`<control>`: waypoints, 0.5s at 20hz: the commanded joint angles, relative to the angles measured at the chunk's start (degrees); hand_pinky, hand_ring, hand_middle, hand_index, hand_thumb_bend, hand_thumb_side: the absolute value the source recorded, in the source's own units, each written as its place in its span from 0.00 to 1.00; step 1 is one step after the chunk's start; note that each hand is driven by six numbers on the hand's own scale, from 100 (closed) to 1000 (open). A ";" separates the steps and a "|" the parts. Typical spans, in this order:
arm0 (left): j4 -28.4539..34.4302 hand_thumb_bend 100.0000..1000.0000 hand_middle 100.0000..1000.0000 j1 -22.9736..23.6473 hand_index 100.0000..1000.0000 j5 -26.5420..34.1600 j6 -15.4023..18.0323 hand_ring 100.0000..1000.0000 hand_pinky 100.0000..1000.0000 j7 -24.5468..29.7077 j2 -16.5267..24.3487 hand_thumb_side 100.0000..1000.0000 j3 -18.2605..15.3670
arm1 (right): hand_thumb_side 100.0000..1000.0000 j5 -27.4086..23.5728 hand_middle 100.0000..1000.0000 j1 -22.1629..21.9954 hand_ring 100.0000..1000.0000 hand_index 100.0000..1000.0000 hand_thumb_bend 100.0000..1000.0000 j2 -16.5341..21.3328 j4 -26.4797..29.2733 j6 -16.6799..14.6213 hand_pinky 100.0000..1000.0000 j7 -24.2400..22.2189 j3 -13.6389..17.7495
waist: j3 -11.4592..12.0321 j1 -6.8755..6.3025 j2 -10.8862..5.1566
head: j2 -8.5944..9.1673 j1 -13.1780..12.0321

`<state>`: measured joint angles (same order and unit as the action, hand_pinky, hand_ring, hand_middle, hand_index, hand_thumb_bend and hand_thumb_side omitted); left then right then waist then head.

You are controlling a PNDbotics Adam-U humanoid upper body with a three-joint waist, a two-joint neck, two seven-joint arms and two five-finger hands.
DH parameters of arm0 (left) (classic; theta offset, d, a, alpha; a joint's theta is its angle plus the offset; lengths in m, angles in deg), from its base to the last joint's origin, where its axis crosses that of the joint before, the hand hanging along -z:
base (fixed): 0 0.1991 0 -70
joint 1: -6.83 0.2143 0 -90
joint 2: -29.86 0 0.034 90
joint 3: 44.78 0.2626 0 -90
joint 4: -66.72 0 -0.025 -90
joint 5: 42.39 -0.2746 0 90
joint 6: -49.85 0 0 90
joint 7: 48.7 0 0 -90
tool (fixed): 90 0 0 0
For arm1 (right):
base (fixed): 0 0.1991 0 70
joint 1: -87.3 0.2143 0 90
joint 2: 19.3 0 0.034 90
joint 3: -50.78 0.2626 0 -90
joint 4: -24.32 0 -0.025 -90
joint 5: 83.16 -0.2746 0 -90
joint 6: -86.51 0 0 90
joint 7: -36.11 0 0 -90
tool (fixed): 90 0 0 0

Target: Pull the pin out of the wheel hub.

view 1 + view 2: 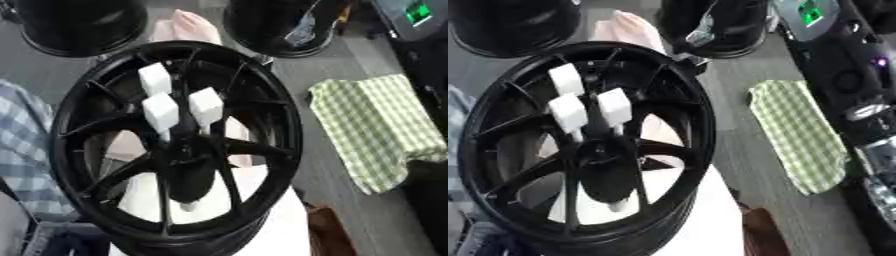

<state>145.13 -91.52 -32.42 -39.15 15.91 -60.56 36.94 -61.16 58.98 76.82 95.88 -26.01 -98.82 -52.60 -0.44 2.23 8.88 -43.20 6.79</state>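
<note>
1. Worktop (284,232): white, nearest the viewer, showing under the wheel and between its spokes.
2. Brown thing (327,231): at the worktop's right edge, low in view; kind not made out.
3. Wheel (70,112): black, many-spoked, lying on the worktop with its face tilted toward the viewer. It fills the middle of both views.
4. Hub (189,157): black, at the wheel's centre where the spokes meet. A small pale stub (188,205) shows below it.
5. Pins: three white block-headed pieces stand up from the far side of the hub, close together. One is at left front (161,111), one at right front (206,104) and one behind them (155,78). Their thin stems run down toward the hub; all three appear seated.
6. Blue cloth (22,150): checked, at the left edge, beside the wheel.
7. Green cloth (376,130): checked, lying flat on the grey floor to the right, well apart from the wheel.
8. Black-and-silver machinery (859,100): along the right edge of the right eye view; whether it is an arm cannot be told.
9. Hands: the right hand shows in both views, in front of the far right black body; the left hand shows in neither, so whether its fingers are apart or together cannot be told.
10. Pink shape (188,26): just beyond the wheel's far rim.
11. Two black round bodies: far left (79,25) and far right (280,25).
12. Green screen (418,12): far right corner.
</note>
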 commanded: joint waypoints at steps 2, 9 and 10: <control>-0.43 0.38 0.48 -1.34 0.70 -0.29 -0.50 0.56 0.58 0.93 0.27 0.53 0.67 | 0.26 1.89 0.68 -0.13 0.77 0.78 0.60 -0.99 1.44 0.27 0.73 0.59 -0.84 | 0.83 -0.34 -1.62 | -0.77 1.19; -1.37 0.38 0.48 -2.22 0.70 -0.68 -0.93 0.56 0.58 1.65 -0.22 0.53 1.17 | 0.26 1.26 0.67 -1.66 0.76 0.77 0.60 -2.14 1.28 4.66 0.69 1.45 -2.47 | 1.72 0.05 -2.18 | -0.92 1.78; -1.42 0.38 0.48 -2.26 0.70 -0.77 -0.91 0.56 0.58 1.65 -0.23 0.53 1.19 | 0.26 0.35 0.66 -1.83 0.76 0.77 0.60 -2.20 1.33 5.44 0.69 1.04 -2.66 | 1.76 0.07 -2.20 | -0.92 1.85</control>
<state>143.30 -92.98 -32.57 -40.09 17.35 -61.56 38.02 -59.98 56.19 74.08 96.24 -21.45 -97.70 -55.40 1.27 2.57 7.93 -43.79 8.36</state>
